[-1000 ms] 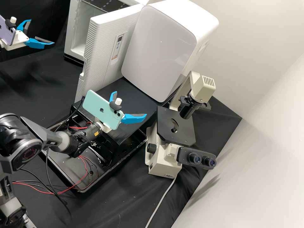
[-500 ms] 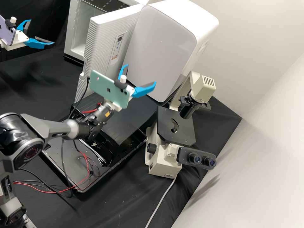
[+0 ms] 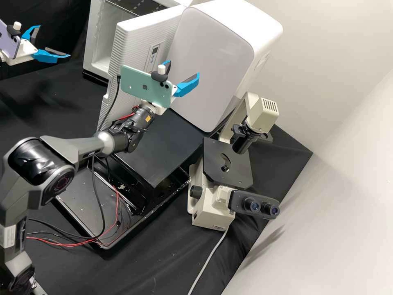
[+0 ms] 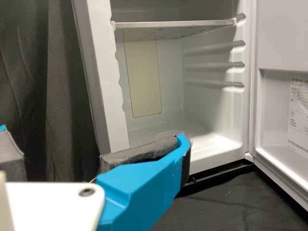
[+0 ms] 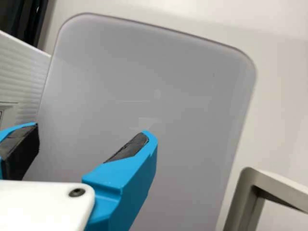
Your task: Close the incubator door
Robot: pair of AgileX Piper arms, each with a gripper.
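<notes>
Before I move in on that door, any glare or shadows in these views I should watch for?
High view: dark, soft-edged shadows on the black cloth, another on the pale wall beside the microscope; left wrist view: bright glare on the incubator floor; right wrist view: faint reflections on the glossy grey panel.

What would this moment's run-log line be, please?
incubator door: open; left gripper: open, empty; right gripper: open, empty; closing: not done
</notes>
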